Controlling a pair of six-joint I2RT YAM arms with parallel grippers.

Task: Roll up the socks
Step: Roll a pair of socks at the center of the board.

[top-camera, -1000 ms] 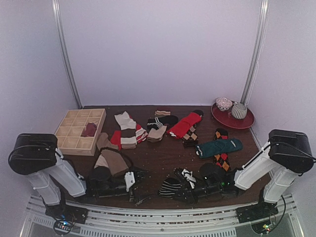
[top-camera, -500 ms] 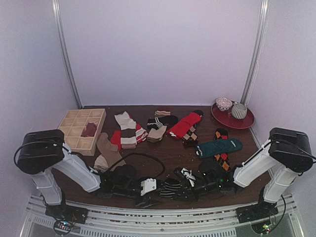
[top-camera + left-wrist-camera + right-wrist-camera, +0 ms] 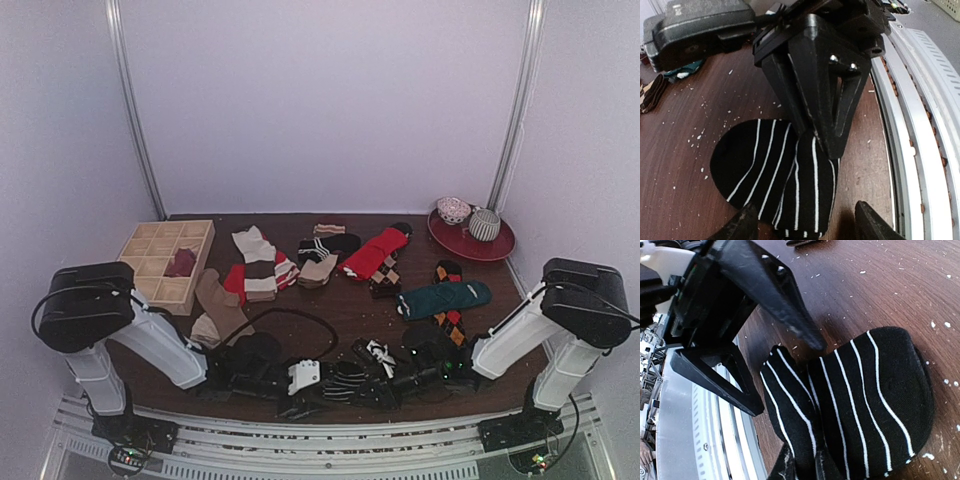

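A black-and-white striped sock (image 3: 348, 380) lies at the table's near edge, partly folded on itself. My right gripper (image 3: 378, 384) is shut on one fold of it; in the right wrist view its fingertips (image 3: 790, 466) pinch the sock (image 3: 860, 405) at the bottom of the frame. My left gripper (image 3: 318, 386) is open. In the left wrist view it (image 3: 807, 220) straddles the sock's (image 3: 770, 170) cuff end, fingers on either side, apart from the fabric. The other socks lie spread over the middle of the table.
A wooden compartment box (image 3: 150, 262) at the back left holds a dark red sock (image 3: 181, 262). A red plate (image 3: 500, 245) with two bowls is at back right. Teal (image 3: 445, 298), red (image 3: 375, 252), tan (image 3: 215, 300) and cream-striped (image 3: 258, 262) socks lie about. A metal rail (image 3: 920, 150) runs beside the sock.
My left arm has swung right from beside the tan socks to the striped sock, its open jaws now around it. The right gripper has kept its hold and stayed in about the same place.
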